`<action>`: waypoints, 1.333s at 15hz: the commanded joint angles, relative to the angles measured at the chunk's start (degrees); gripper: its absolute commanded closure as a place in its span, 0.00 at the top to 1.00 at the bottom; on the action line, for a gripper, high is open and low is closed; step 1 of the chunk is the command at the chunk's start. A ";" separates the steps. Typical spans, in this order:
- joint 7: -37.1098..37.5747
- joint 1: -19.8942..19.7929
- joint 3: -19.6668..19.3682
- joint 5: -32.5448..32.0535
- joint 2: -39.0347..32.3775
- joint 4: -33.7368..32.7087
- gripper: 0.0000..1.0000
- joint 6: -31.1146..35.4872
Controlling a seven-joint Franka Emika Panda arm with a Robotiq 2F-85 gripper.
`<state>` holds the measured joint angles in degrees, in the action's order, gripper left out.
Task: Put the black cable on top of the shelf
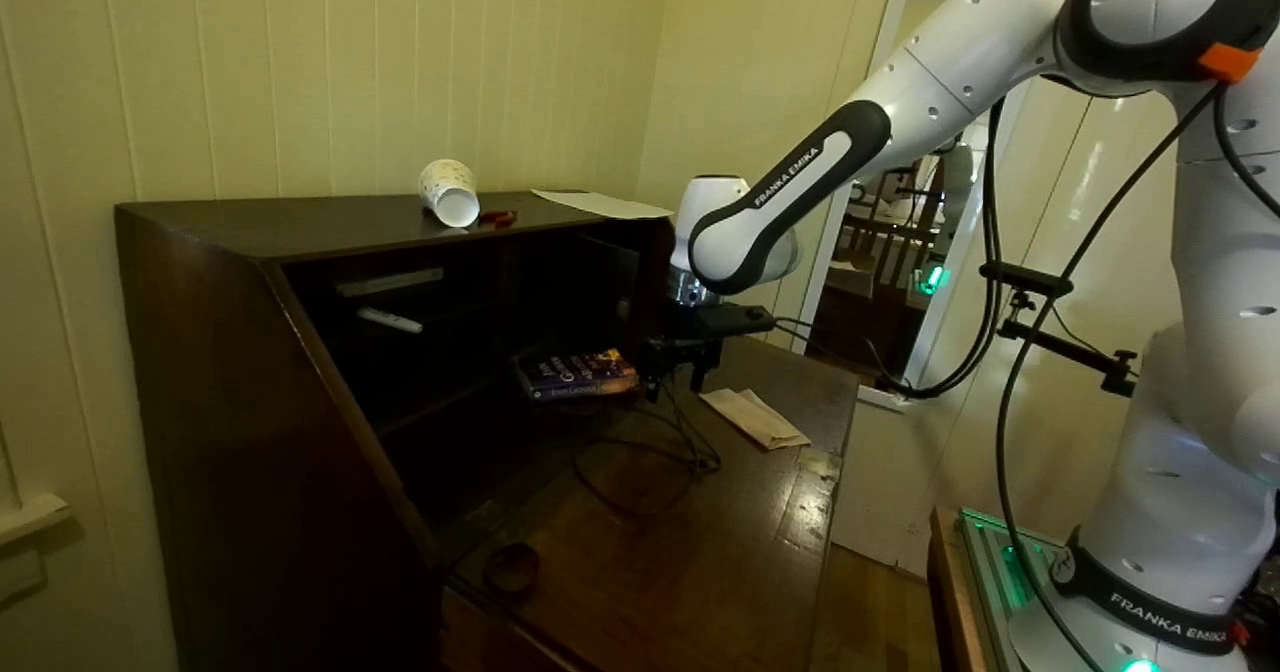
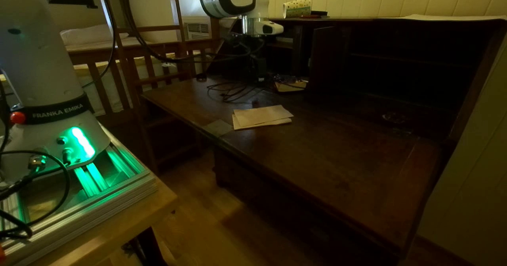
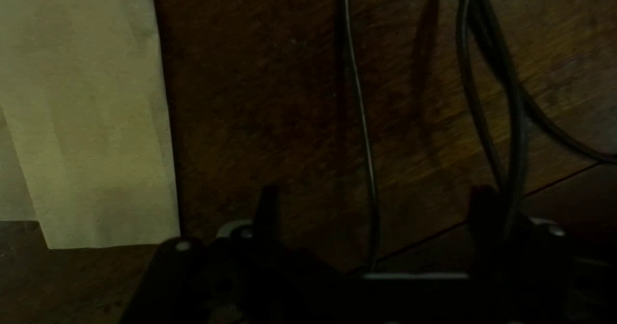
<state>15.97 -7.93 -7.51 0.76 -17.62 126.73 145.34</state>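
The black cable [image 1: 692,460] lies in loose loops on the fold-down board of the shelf, with strands rising toward my gripper; its loops also show in an exterior view [image 2: 227,95]. The shelf [image 1: 250,227] is a dark brown cabinet with a flat top board; its lowered board shows in an exterior view [image 2: 356,159]. My gripper [image 1: 677,390] is open and points down, low over the cable. In the wrist view one cable strand [image 3: 362,116] runs between the spread fingers [image 3: 377,198]. Thicker strands pass by the right finger; whether they touch it I cannot tell.
A paper cup [image 1: 455,200], a small red item [image 1: 497,219] and a white sheet [image 1: 605,204] lie on the top board. A book [image 1: 580,375] sits beside the gripper. Folded paper [image 1: 755,418] and a dark ring-shaped item [image 1: 511,569] lie on the lowered board.
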 commanded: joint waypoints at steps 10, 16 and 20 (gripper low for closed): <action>-0.23 0.83 -1.58 0.42 -5.80 -6.52 0.11 -2.87; 0.82 2.86 -2.04 -1.93 -1.08 -5.50 0.01 -5.27; 5.09 7.65 -3.41 -11.12 6.32 -4.92 0.01 -5.44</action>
<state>17.27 -3.86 -9.44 -4.13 -17.79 120.55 141.93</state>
